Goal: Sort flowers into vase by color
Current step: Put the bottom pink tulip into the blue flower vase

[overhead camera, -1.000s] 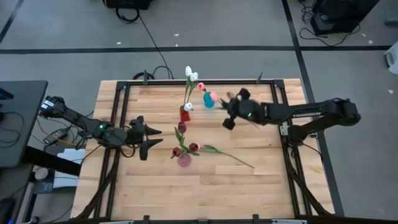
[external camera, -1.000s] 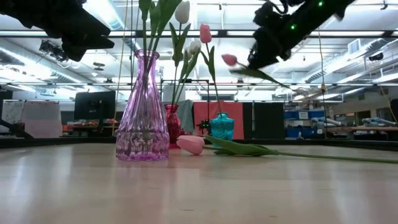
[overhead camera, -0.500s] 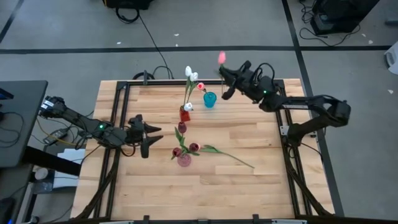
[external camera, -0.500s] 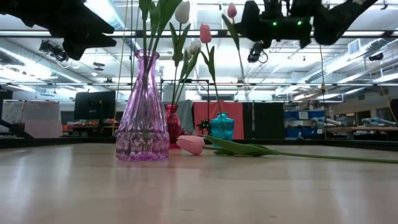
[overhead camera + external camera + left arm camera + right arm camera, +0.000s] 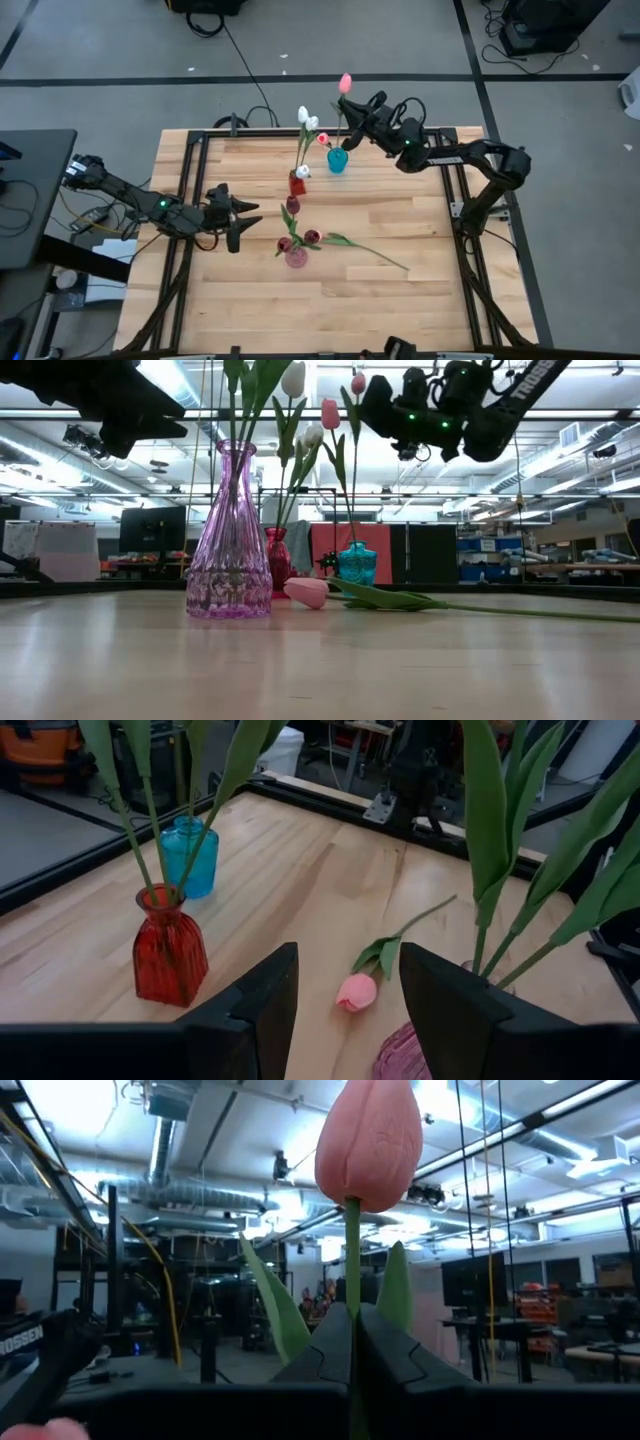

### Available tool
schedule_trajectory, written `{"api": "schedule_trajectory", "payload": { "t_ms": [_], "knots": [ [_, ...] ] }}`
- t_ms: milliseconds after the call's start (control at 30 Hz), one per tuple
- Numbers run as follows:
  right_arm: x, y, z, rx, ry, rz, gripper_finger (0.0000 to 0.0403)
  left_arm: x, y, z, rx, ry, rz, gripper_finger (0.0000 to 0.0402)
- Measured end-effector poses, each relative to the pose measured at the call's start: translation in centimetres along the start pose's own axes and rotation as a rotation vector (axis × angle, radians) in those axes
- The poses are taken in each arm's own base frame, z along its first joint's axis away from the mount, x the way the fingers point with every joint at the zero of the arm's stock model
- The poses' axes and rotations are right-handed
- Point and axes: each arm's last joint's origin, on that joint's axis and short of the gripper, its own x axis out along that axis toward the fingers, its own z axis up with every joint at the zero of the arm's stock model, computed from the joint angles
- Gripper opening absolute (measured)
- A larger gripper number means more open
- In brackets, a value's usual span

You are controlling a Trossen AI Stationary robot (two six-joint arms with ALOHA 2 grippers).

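My right gripper (image 5: 362,110) is high over the table's far edge, shut on a pink tulip (image 5: 368,1138). The tulip stands upright above the teal vase (image 5: 337,160), which holds another pink tulip (image 5: 330,413). The red vase (image 5: 298,184) holds white tulips (image 5: 307,120). The purple vase (image 5: 228,540) holds dark maroon tulips (image 5: 292,204). One more pink tulip (image 5: 357,992) lies flat on the table beside the purple vase. My left gripper (image 5: 247,216) hovers open at the table's left, pointing toward the vases. My right gripper pinches the pink tulip's stem (image 5: 352,1318) between its two fingers, a little below the head. The fingers come from the table's right, slanting upward, and lie across the stem. The tulip is upright with its head (image 5: 358,383) above the fingers, and the stem (image 5: 352,480) runs down toward the teal vase; I cannot tell whether its end is inside.
The three vases stand close together from the table's middle to its far edge. The lying tulip's stem (image 5: 375,253) stretches toward the table's right. A black frame (image 5: 440,135) rims the table. Bare wood lies toward the near edge.
My right gripper has swung from over the table right of the teal vase toward the far edge and slightly left, tipping upward. The pink tulip it holds has turned from lying nearly level to standing upright, head up, above the teal vase.
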Motion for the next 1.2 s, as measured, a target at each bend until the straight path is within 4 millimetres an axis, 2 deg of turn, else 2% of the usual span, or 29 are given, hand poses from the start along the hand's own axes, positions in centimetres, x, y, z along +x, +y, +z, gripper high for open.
{"api": "schedule_trajectory", "payload": {
  "t_ms": [167, 333, 600, 733, 833, 1100, 1200],
  "knots": [
    [1.2, 0.0, -0.2, -0.001, -0.013, 0.017, 0.0014, 0.0, 0.0, 0.0, 0.001, 0.002, 0.001, 0.0182],
    [1.2, 0.0, -0.8, -0.030, 0.013, 0.015, 0.0014, 0.0, 0.0, -0.1, -0.019, 0.008, -0.006, 0.0182],
    [1.0, 0.1, 2.0, -0.031, 0.026, 0.040, 0.0014, 0.0, 0.1, -0.3, -0.012, 0.027, 0.003, 0.0182],
    [0.9, 0.5, 2.6, -0.036, 0.085, 0.052, 0.0014, 0.0, 0.1, -0.3, -0.014, 0.026, 0.003, 0.0182],
    [0.9, 0.9, 2.9, -0.031, 0.066, 0.061, 0.0014, 0.0, 0.1, -0.3, -0.013, 0.025, 0.003, 0.0182],
    [0.7, 1.3, 1.6, -0.029, 0.101, 0.071, 0.0014, 0.0, 0.1, -0.3, -0.007, 0.023, 0.015, 0.0182],
    [0.2, 1.5, 1.3, -0.048, 0.057, 0.060, 0.0014, 0.0, 0.2, -0.3, -0.005, 0.028, 0.018, 0.0182]
  ]
}}
